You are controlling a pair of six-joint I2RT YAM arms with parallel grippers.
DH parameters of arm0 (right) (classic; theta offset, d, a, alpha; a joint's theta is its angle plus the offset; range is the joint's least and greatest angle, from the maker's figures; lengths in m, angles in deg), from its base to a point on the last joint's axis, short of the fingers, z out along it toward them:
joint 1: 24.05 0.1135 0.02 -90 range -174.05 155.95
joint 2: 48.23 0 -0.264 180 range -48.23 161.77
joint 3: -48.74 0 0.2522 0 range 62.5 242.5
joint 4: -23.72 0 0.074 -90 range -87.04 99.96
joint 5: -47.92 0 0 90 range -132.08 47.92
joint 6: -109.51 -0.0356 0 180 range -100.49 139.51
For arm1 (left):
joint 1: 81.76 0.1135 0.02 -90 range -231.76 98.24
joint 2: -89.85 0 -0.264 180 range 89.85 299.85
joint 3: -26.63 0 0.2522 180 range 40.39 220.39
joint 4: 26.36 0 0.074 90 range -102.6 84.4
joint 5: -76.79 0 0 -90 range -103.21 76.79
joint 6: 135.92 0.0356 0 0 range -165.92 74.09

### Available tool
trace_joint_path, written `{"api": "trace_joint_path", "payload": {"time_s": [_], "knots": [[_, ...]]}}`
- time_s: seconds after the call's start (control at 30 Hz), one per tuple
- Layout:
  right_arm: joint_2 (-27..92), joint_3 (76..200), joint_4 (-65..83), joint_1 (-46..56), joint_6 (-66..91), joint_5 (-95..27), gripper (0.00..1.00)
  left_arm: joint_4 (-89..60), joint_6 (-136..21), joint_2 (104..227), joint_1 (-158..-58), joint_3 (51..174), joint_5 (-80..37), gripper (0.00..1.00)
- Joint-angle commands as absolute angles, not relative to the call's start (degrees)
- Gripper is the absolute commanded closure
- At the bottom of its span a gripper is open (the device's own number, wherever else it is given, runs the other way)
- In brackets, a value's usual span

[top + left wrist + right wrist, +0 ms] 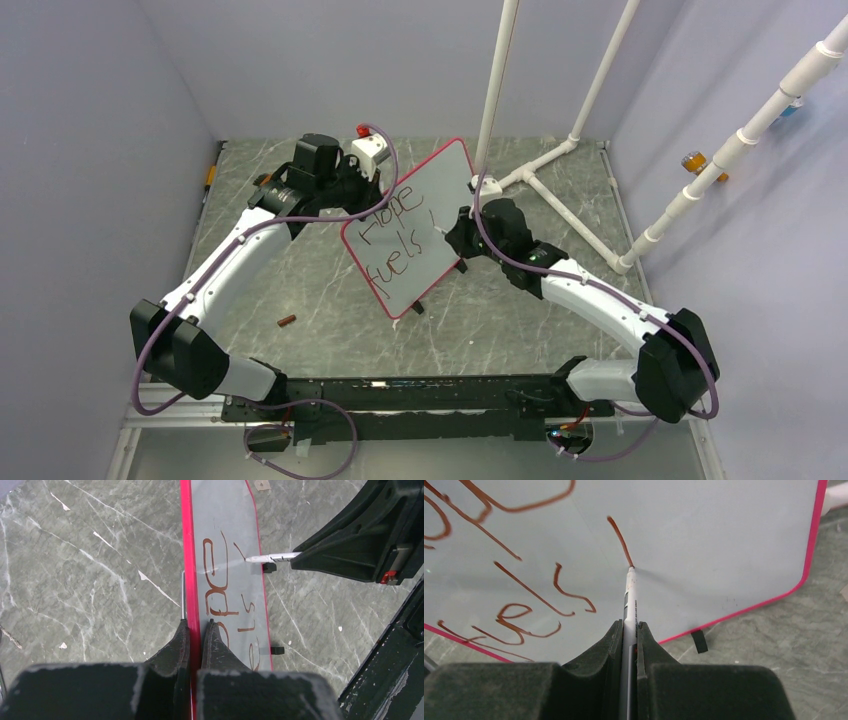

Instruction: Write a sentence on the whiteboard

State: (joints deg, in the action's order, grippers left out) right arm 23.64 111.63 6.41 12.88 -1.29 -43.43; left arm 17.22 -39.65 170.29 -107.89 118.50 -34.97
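Writing in progress, mid-stroke. The whiteboard point(437, 176) stands tilted near the middle of the bench point(300, 290), a little toward the far edge. Its two black feet point(698, 641) are on the low side; can't tell whether they bear on the bench.

- Left end effector point(199, 625): clamped on the board's red frame, one finger on each face.
- Right end effector point(628, 628): clamped on a white marker point(630, 596), with the tip touching the board face.
- The sentence point(398, 243) so far reads "Hope" over "fuels" in red-brown. A short fresh stroke point(618, 539) sits to the right of those words and ends at the marker tip.
- A small brown piece point(286, 321) lies on the bench toward the near left, well apart from the board.

Judgement: a new word is starting, so the sentence is probably well short of done.

To do this step well:
- Press lightly, since the board is pinched at one edge only and a hard push would likely swing it away from the tip.
- Hold the left grip rigid as a backstop.
- Lift cleanly between letters.
- Watch the room on the right; the red frame is near, so letters should stay compact.
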Motion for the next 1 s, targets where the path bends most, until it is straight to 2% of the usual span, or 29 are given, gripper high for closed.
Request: {"api": "trace_joint_path", "payload": {"time_s": [0.0,0.97], "knots": [[22.25,109.24,7.05,12.90,-3.17,-42.36,1.00,18.43,-33.81,169.48,-108.33,117.91,-33.34,1.00],[25.92,118.75,4.53,12.38,0.18,-47.70,1.00,18.36,-33.79,169.76,-108.36,117.91,-33.50,1.00]]}}
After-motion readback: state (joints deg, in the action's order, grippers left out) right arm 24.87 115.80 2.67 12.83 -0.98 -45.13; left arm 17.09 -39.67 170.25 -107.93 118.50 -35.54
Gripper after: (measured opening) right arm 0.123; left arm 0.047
